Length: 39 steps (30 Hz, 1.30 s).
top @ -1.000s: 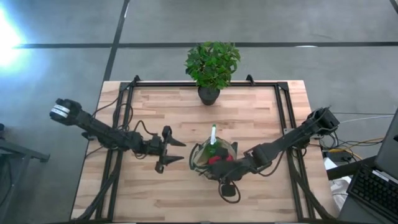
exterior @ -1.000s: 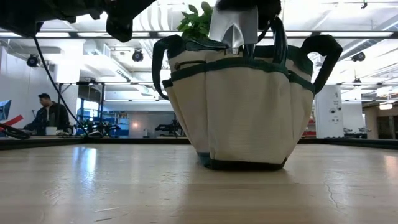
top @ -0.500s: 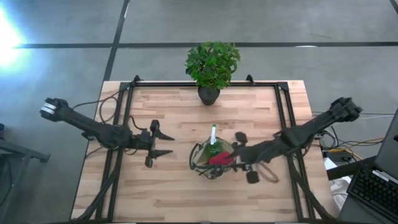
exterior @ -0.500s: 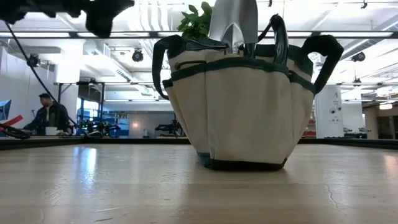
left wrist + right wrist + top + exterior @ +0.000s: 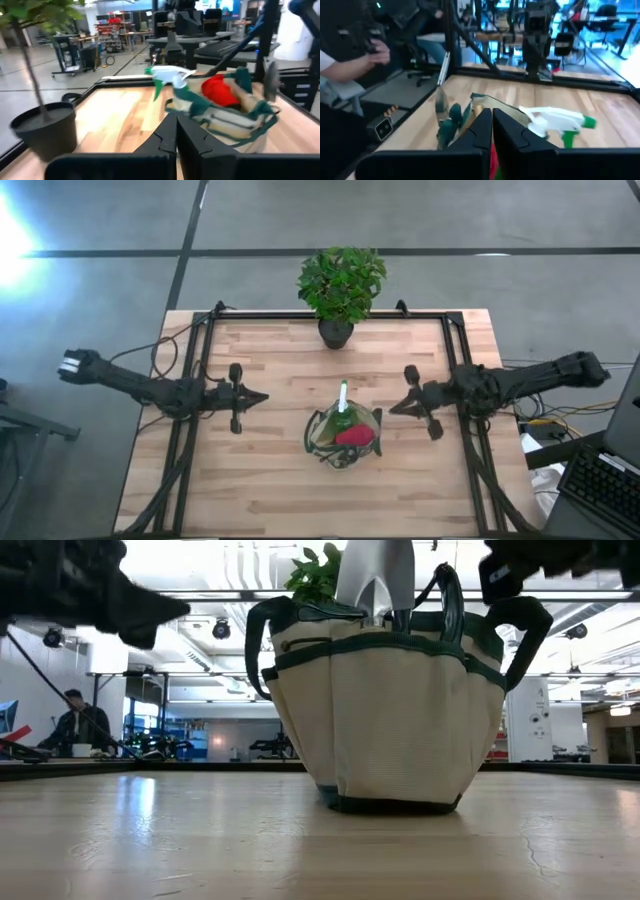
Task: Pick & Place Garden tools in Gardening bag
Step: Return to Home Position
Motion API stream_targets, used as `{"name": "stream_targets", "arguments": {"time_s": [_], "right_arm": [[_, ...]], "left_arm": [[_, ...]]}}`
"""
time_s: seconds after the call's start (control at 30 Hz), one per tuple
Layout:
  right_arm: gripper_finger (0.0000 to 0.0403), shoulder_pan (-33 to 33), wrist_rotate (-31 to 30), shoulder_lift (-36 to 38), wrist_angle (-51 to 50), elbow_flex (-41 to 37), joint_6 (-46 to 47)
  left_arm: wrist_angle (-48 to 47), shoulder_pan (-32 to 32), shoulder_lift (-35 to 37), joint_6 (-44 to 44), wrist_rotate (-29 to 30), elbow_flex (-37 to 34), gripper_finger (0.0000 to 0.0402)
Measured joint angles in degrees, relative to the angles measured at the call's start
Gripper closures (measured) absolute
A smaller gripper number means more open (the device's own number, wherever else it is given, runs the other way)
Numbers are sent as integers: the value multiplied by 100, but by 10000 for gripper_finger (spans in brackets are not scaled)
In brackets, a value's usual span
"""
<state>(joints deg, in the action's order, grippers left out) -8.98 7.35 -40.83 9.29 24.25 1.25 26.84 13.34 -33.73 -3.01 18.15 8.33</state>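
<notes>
The round khaki-tan fabric gardening bag with dark green trim and handles (image 5: 400, 720) stands upright on the pale wooden plank table (image 5: 270, 490), just toward 6 o'clock of the table's middle. That spot is probably chosen so that either arm can reach its open mouth.

The garden tools that show are all inside it. A silvery metal trowel blade (image 5: 378, 570) sticks up above the rim, so its handle is likely stowed downward. The green spray bottle with a white head (image 5: 170, 75) leans over the rim toward 12 o'clock. The red glove (image 5: 352, 436) lies on top, where a soft thing fits best. No tool shows on the boards outside the bag, so the packing looks done.

The left gripper (image 5: 262, 396) hangs at the bag's 10 o'clock and the right gripper (image 5: 393, 409) at its 2 o'clock, the left well apart from it, the right just beside it, and both above the table. In each wrist view the two dark fingers press together with only a thin seam between them, and they grasp nothing. Closed, empty pincers suit arms that are heading home with no load.

The leafy green potted plant (image 5: 341, 278), in its black pot (image 5: 335, 332), sits at the table's 12 o'clock edge. There it keeps out of both arms' paths and apart from the bag.
</notes>
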Motion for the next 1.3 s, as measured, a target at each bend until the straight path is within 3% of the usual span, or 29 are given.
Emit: {"name": "stream_targets", "arguments": {"time_s": [0.23, 0.53, 0.8, 1.0, 1.1, 1.23, 1.3], "right_arm": [[394, 892, 518, 1022, 177, -887, -33], [394, 1019, 421, 2345, 215, -1837, -303], [394, 1017, 302, 2656, 101, -2343, -423], [394, 1013, 304, 2709, -648, -2374, -425], [394, 1013, 227, 2858, -726, -2374, -426], [394, 1013, 156, 3348, -738, -2374, -425], [394, 1014, 153, 3659, -742, -2374, -425]], "left_arm": [[163, -641, 355, 57, -161, -652, 397], [-445, -915, 474, 269, -70, -778, 391], [-515, -915, 474, 289, 125, -780, 379], [-540, -915, 485, 288, 125, -786, 381], [-982, -925, 749, 289, 127, -786, 379], [-2400, -929, 1374, 280, 118, -786, 379], [-2332, -953, 1559, 280, 2, -788, 381]]}}
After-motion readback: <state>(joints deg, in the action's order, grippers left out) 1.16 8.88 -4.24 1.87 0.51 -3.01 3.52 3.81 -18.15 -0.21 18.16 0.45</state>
